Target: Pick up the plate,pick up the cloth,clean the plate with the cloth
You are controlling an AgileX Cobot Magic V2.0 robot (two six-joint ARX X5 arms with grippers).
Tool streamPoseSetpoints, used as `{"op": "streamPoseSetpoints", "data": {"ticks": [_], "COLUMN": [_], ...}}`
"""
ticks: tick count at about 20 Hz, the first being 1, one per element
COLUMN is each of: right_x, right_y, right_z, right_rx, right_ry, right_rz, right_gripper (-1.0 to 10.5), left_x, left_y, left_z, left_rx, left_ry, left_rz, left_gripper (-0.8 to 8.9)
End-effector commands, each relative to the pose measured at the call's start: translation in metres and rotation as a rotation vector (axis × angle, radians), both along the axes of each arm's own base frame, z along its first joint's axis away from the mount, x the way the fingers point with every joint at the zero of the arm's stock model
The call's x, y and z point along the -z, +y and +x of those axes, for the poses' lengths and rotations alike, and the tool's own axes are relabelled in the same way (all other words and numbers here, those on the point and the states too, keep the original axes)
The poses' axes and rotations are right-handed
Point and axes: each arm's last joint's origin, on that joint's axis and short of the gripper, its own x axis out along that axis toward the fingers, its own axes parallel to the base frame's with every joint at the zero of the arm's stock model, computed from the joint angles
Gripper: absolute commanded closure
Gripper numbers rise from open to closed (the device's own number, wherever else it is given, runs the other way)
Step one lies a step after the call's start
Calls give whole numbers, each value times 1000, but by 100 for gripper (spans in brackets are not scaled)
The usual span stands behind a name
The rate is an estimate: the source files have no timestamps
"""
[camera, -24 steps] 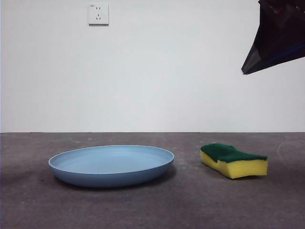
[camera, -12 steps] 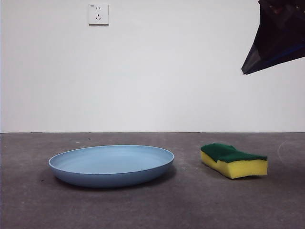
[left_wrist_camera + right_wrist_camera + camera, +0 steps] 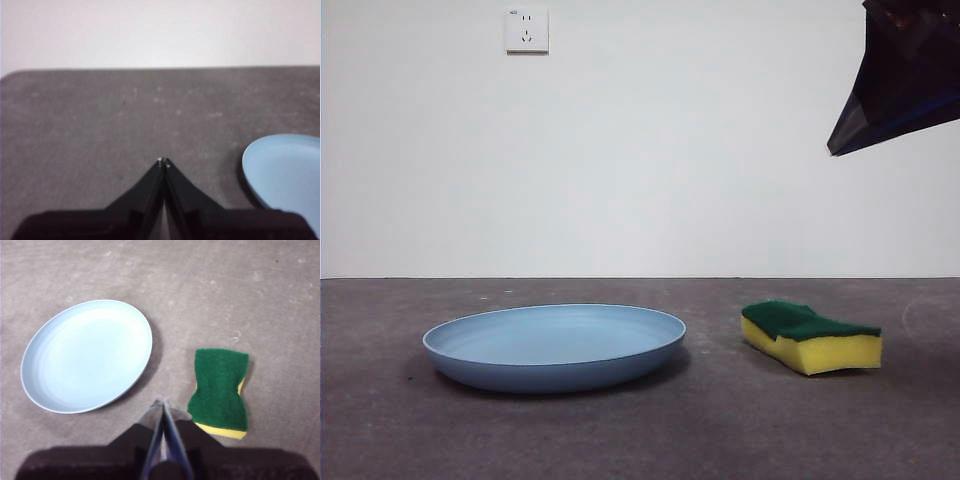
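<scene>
The light blue plate (image 3: pixel 555 345) lies flat on the dark grey table, left of centre in the front view. It also shows in the right wrist view (image 3: pixel 87 355) and partly in the left wrist view (image 3: pixel 287 175). The cloth, a yellow sponge with a green top (image 3: pixel 810 337), lies to the plate's right, apart from it; it shows in the right wrist view too (image 3: pixel 220 390). My right gripper (image 3: pixel 162 401) is shut and empty, high above both, seen as a dark tip at the top right corner (image 3: pixel 900 75). My left gripper (image 3: pixel 163 161) is shut and empty, off the plate's side.
A white wall with a socket (image 3: pixel 526 29) stands behind the table. The table's far edge (image 3: pixel 160 69) and a rounded corner show in the left wrist view.
</scene>
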Motion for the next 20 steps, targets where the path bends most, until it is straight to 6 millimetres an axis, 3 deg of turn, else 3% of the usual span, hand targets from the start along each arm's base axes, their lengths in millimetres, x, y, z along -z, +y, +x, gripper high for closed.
{"op": "streamPoseSetpoints", "data": {"ticks": [1, 18, 20], "right_x": [2, 1, -5], "right_y": [0, 0, -8], "right_z": [0, -1, -5], "right_rx": [7, 5, 6], "right_ry": [4, 1, -71], "right_rz": [6, 8, -42], "right_gripper": [946, 946, 946], "left_x": [9, 9, 9], "left_y": [1, 2, 2], "left_z": [0, 0, 0], "left_rx": [-18, -23, -24], "left_ry": [60, 59, 59], "left_rz": [-6, -5, -5], "left_gripper": [816, 816, 816]}}
